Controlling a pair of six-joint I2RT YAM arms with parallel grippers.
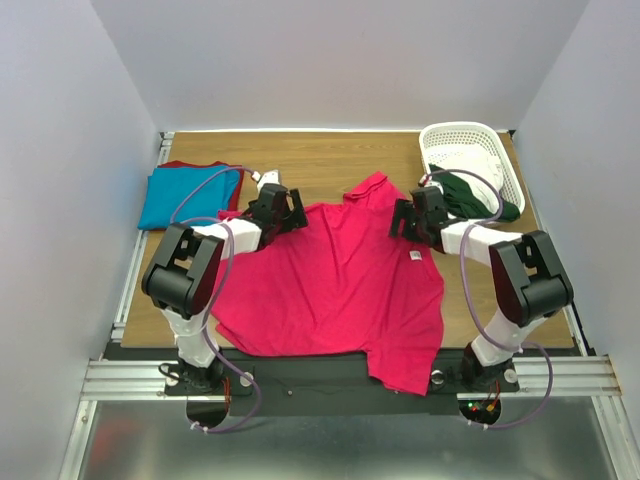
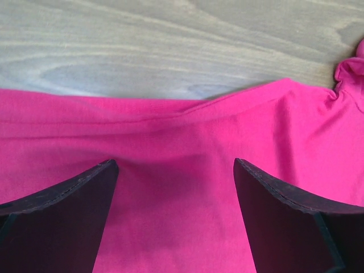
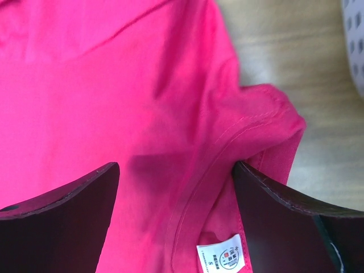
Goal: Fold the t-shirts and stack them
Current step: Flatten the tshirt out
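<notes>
— From above, where is the pink t-shirt [image 1: 340,290]?

— Spread across the middle of the table [image 1: 330,160], with one side and a sleeve hanging over the near edge. A blue t-shirt [image 1: 180,205] lies folded at the far-left corner, on top of a dark red t-shirt [image 1: 195,164] that shows only as a strip behind it. A white basket [image 1: 470,135] sits in the far-right corner with dark green cloth [image 1: 485,200] spilling out of it.

— And the arms?

— The left gripper [image 1: 285,210] is over the shirt's far side edge, toward the hem, and the right gripper [image 1: 405,215] is by the collar.

— What does the left wrist view show?

— The left gripper [image 2: 173,165] is spread wide, holding nothing. Pink cloth [image 2: 182,125] lies flat under it, and its folded edge meets bare wood just beyond.

— The right wrist view?

— The right gripper [image 3: 176,168] is released too, fingers well apart. The collar seam curves between them, and the white label [image 3: 224,259] sits just near of it. A corner of the basket [image 3: 355,34] shows at the top right.
</notes>
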